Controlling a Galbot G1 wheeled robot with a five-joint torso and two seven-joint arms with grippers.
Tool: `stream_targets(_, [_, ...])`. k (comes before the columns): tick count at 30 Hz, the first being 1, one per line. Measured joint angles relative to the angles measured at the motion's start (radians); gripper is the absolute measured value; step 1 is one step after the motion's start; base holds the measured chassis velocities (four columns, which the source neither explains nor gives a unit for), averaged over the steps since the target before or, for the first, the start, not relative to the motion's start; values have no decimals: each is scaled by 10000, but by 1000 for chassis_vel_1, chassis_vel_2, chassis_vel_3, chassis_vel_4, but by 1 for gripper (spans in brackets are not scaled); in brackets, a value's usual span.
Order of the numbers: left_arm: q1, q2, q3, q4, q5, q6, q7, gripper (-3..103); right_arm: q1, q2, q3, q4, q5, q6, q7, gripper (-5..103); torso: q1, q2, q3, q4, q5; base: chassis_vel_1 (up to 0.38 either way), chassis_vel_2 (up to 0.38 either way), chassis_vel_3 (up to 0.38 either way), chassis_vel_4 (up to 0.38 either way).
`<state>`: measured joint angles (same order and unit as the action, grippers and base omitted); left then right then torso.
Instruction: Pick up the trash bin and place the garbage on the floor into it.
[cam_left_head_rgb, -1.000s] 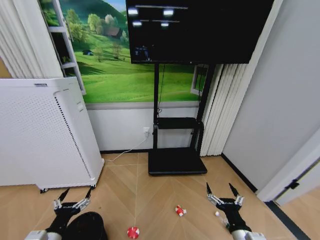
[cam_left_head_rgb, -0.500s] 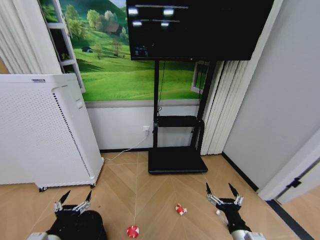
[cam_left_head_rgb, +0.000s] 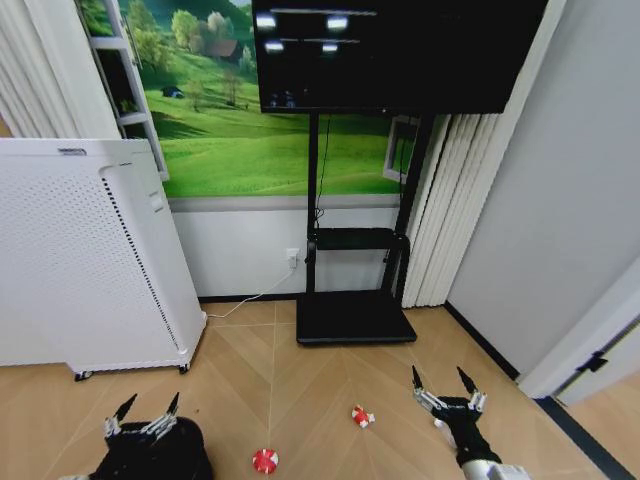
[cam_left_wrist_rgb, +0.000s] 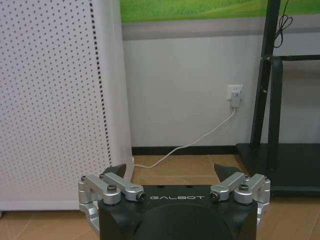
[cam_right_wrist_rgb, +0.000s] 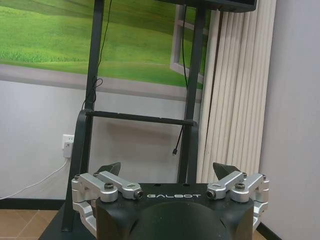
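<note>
My left gripper hangs with jaws spread wide and empty, directly above the trash bin, which sits on the floor below it. My right gripper, also spread and empty, is well apart from it, nearer the crumpled wrapper.

Trash bin left, can and wrapper rightward on floor, possibly bottle far right

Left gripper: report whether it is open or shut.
Open. The left gripper has its fingers spread apart, holding nothing, above the trash bin.
</note>
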<state>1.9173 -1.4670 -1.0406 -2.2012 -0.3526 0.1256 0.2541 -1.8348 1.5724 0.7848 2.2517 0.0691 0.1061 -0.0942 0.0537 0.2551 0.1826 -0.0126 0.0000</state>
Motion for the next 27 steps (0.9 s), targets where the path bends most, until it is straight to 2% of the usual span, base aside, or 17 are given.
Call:
stream_targets(4, [331,22,-161,58,-381,-32,-8,98,39,-23,36,-29,38,1,10,100,-31,-103,-70,0,0,0,0,0,0])
stream_targets(5, [639,53,-278,71,-924,-22,-148,98,96,-56,54,-72,72,1,18,100,-59,-197,-138,0,-1,0,0,0,0])
stream_targets(6, [639,53,-278,71,-924,-22,-148,98,96,-56,54,-72,72,1,18,100,-59,-197,-138,0,-1,0,0,0,0])
stream_targets(8, [944,59,-396,54,-1621,140,-552,94,166,-95,58,-115,107,1,27,100,-86,-311,-222,1,0,0,0,0,0])
stream_targets(12, [1211,-1,-529,-116,-2391,410,-1106,97,226,-145,82,-145,171,-11,37,100,-117,-426,-309,1,0,0,0,0,0])
stream_targets(14, [1478,-77,-621,-398,-3407,835,-1834,98,308,-235,117,-213,230,-29,49,100,-149,-546,-398,1,0,0,0,0,0])
stream_targets(15, [1478,-77,-621,-398,-3407,835,-1834,98,308,-235,117,-213,230,-29,49,100,-149,-546,-398,1,0,0,0,0,0])
stream_targets(17, [1655,-109,-625,-724,-4604,1322,-2497,98,407,-318,131,-265,307,-89,61,100,-174,-634,-459,0,0,0,0,0,0])
stream_targets(18, [1655,-109,-625,-724,-4604,1322,-2497,98,407,-318,131,-265,307,-89,61,100,-174,-634,-459,0,0,0,0,0,0])
stream_targets(20, [1776,-234,-605,-1398,-6503,2398,-4152,98,579,-428,147,-319,451,-232,108,100,-214,-793,-577,0,0,0,0,0,0])
stream_targets(21, [1776,-234,-605,-1398,-6503,2398,-4152,98,579,-428,147,-319,451,-232,108,100,-214,-793,-577,0,0,0,0,0,0])
stream_targets(22, [1791,-265,-620,-1577,-6900,2725,-4625,98,604,-447,153,-333,477,-255,117,100,-223,-825,-601,1,1,0,0,0,0])
stream_targets(23, [1817,-303,-690,-1915,-7752,3481,-5561,98,656,-499,161,-365,537,-291,137,100,-243,-900,-656,0,2,0,0,0,0])
stream_targets(24, [1817,-303,-690,-1915,-7752,3481,-5561,98,656,-499,161,-365,537,-291,137,100,-243,-900,-656,0,2,0,0,0,0])
stream_targets(25, [1841,-318,-796,-2205,-8568,4133,-6375,98,719,-550,180,-395,588,-322,144,100,-259,-979,-719,-1,1,0,0,0,0])
stream_targets(26, [1841,-318,-796,-2205,-8568,4133,-6375,98,719,-550,180,-395,588,-322,144,100,-259,-979,-719,-1,1,0,0,0,0])
stream_targets(27, [1857,-321,-867,-2365,-9001,4495,-6839,98,784,-575,196,-436,627,-343,149,100,-268,-1028,-760,0,1,0,0,0,0])
